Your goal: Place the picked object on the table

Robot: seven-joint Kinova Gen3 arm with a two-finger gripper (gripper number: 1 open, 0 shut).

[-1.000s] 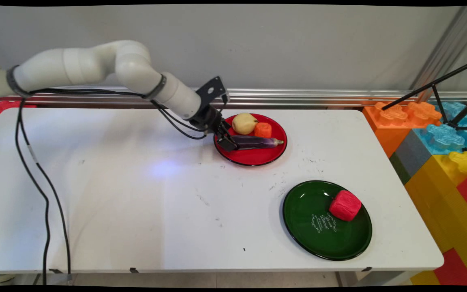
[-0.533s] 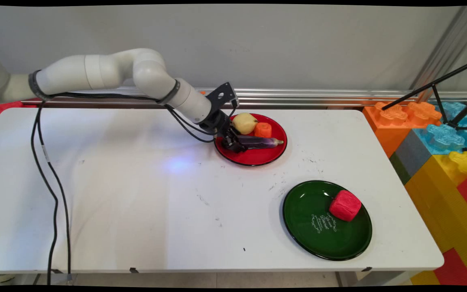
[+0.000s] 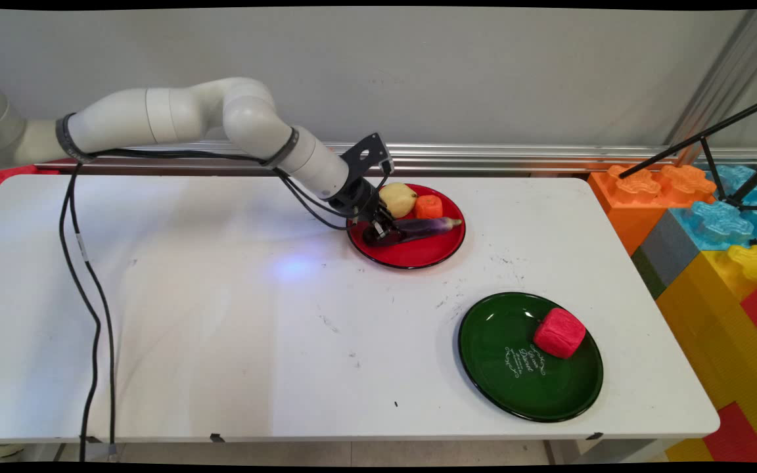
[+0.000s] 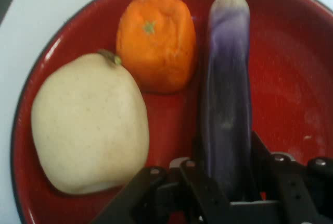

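The gripper has its fingers closed on the near end of the purple eggplant, which lies on the red plate. At the plate's 12 o'clock sits a pale pear and at its 1 o'clock an orange.

So the main view sits fixed above the near side of the table, looking down and across to the wall at 12 o'clock. It's far enough back to catch nearly the whole tabletop. The hand view rides on the arm and looks along the gripper, really close up to the red plate, which fills almost the entire shot. Both views share that red plate, sitting around 1 o'clock of the table's middle in the main view.
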